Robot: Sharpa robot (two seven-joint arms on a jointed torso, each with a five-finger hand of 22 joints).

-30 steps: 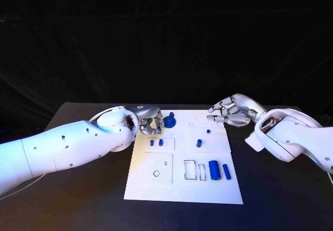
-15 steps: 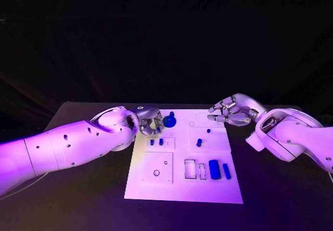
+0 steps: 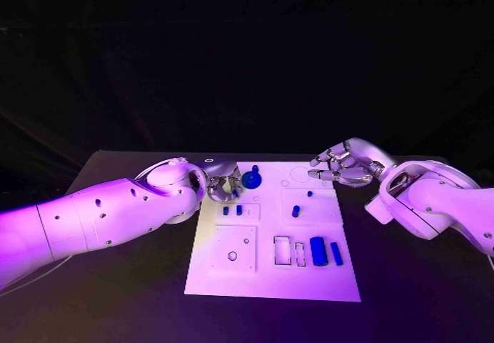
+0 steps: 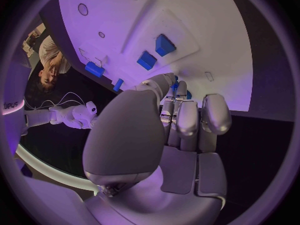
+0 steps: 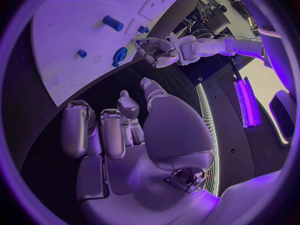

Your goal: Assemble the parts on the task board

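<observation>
Assembly is looking only partly done on the white task board [image 3: 273, 286], which is lying in the middle of the black table [image 3: 123, 300]: nearest the robot, two blue cylinders [image 3: 319, 251] are lying loose on their sides beside a pair of unfilled rectangular slots [image 3: 281, 251], and an oval hole [image 3: 233, 256] in the left panel is sitting open. Farther up, two small blue blocks [image 3: 232, 210] and two blue pegs [image 3: 295, 211] are standing in their panels, apparently seated. At the far end, the left hand [image 3: 221, 180] is working at the board's left edge, its fingers curling in beside a round blue knob-like part [image 3: 252, 179]; whether it is actually pinching the part or only touching it cannot be told from these views. The right hand [image 3: 345, 164] is hovering over the board's far right corner, fingers loosely curled and carrying nothing. By this reckoning, the loose cylinders and the vacant slots are waiting to be dealt with
</observation>
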